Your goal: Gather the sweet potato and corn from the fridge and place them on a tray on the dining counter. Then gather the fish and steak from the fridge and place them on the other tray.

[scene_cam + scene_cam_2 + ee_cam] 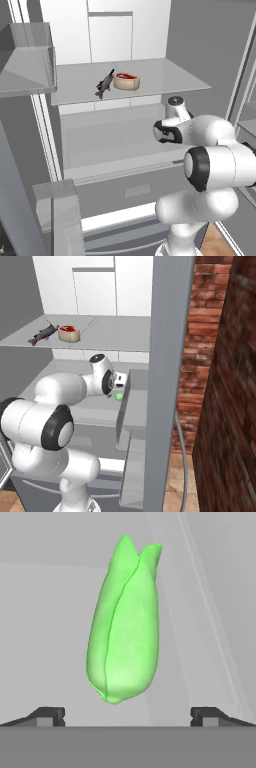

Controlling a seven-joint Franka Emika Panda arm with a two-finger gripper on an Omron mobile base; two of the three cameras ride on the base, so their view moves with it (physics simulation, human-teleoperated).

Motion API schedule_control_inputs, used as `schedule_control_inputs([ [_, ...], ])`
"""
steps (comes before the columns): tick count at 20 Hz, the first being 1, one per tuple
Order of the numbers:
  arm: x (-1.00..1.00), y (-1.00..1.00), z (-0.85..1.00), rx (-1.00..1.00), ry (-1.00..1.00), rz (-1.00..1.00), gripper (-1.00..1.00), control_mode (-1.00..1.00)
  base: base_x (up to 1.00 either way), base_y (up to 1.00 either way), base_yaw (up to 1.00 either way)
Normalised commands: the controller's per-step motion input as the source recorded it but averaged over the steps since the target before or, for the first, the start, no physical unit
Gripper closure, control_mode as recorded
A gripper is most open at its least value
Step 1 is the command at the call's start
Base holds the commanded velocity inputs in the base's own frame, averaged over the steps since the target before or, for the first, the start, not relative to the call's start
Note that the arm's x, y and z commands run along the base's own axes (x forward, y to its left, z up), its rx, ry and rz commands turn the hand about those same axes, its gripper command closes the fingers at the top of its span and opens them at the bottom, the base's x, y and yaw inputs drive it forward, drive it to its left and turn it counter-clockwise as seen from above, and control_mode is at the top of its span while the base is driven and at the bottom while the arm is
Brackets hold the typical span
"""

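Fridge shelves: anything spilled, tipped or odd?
Nothing stands out. The dark grey fish and the red steak with a white fat rim lie on the upper shelf; the green-husked corn lies intact before the open hand.

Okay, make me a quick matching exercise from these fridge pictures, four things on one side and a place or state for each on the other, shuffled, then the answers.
Things:
1. corn
2. steak
3. fish
4. gripper

Descriptions:
A. open, fingers spread wide
B. green husk, straight ahead of the fingers
C. dark, upper shelf, at the steak's left in the left base view
D. red with pale rim, upper shelf

Pairs: 1-B, 2-D, 3-C, 4-A
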Motion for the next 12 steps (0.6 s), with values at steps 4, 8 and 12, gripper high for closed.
schedule_control_inputs([
  [4, 0.36, -0.06, -0.25, 0.00, 0.01, -0.03, -1.00, -1.00, 0.00, 0.00, 0.00],
  [8, 0.43, -0.03, -0.26, 0.00, 0.01, -0.02, -1.00, -1.00, 0.00, 0.00, 0.00],
  [12, 0.33, -0.01, -0.23, 0.00, 0.00, -0.01, -1.00, -1.00, 0.00, 0.00, 0.00],
])
